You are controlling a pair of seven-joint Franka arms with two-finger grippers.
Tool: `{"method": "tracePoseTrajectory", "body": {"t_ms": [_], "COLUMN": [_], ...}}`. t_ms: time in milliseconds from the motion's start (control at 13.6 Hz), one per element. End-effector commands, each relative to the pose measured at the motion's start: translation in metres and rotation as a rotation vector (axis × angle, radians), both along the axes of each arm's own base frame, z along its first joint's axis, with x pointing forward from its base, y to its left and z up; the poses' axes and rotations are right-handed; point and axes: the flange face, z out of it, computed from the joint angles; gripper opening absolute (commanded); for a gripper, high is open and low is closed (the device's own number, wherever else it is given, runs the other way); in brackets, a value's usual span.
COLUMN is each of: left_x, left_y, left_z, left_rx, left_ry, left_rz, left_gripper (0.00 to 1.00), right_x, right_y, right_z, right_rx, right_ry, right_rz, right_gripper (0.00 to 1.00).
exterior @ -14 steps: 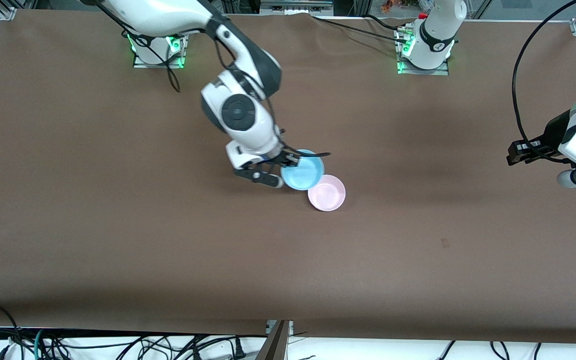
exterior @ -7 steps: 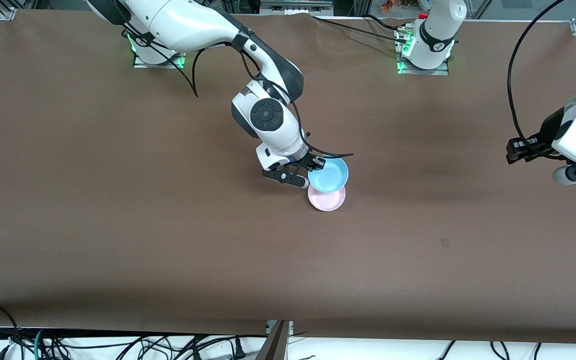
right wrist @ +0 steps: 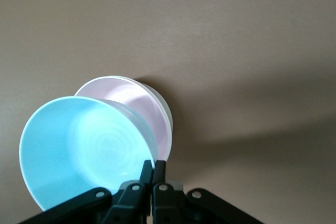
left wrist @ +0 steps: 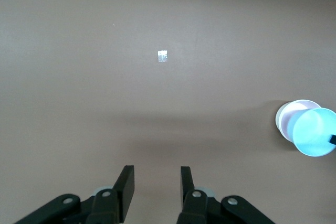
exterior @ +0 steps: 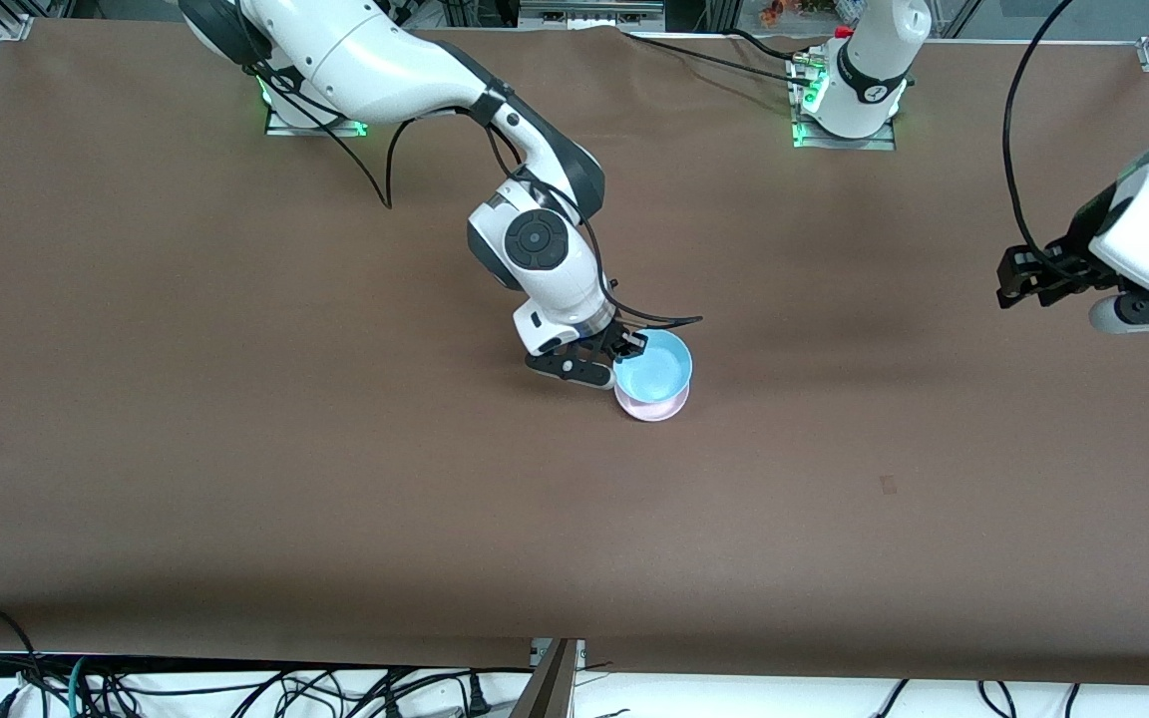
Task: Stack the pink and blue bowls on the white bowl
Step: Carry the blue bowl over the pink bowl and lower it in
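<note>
Sky-blue glossy plastic fills most of what I watch: the blue bowl [exterior: 656,363], round and smooth-walled with faint concentric rings on its floor, hangs tilted over the pink bowl [exterior: 656,407], its rim pinched by my right gripper [exterior: 622,351], whose jaws are closed tight on that thin edge. In the right wrist view the blue bowl [right wrist: 86,148] leans across the pale pink bowl [right wrist: 137,109], and a thin white edge [right wrist: 167,109] shows outside the pink wall, so I take the pink one to be sitting inside the white bowl. From the front camera I can see only a pink crescent under the blue bowl. The stack sits about mid-bench, a little toward the left arm's end, on the matte brown bench [exterior: 335,479].

My left gripper [exterior: 1038,279] waits up over the left arm's end of the bench, jaws parted a narrow way and holding nothing; its fingers [left wrist: 126,184] are flat black blades. A small pale mark [left wrist: 163,55] shows on the brown cover in that wrist view
</note>
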Motion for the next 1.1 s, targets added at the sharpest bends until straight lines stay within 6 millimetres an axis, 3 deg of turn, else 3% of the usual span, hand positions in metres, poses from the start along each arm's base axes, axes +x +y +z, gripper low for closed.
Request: {"method": "tracePoseTrajectory", "body": {"t_ms": [0, 220, 1026], "left_x": [-0.018, -0.016, -0.015], "left_y": [-0.003, -0.004, -0.004], "left_z": [0.009, 0.007, 0.007], "left_rx": [-0.017, -0.019, -0.043], "left_ry": [-0.032, -0.037, -0.033], "left_rz": [-0.026, -0.036, -0.133], "left_gripper": [0.72, 0.79, 0.79], "right_x": [0.005, 0.006, 0.015], "right_y": [0.016, 0.014, 0.002], "right_z": [-0.006, -0.008, -0.011], "right_rx": [0.008, -0.005, -0.038], "right_ry": [-0.033, -0.037, -0.042], "right_rz": [0.02, 0.027, 0.048], "right_gripper": [0.0, 0.0, 0.0]}}
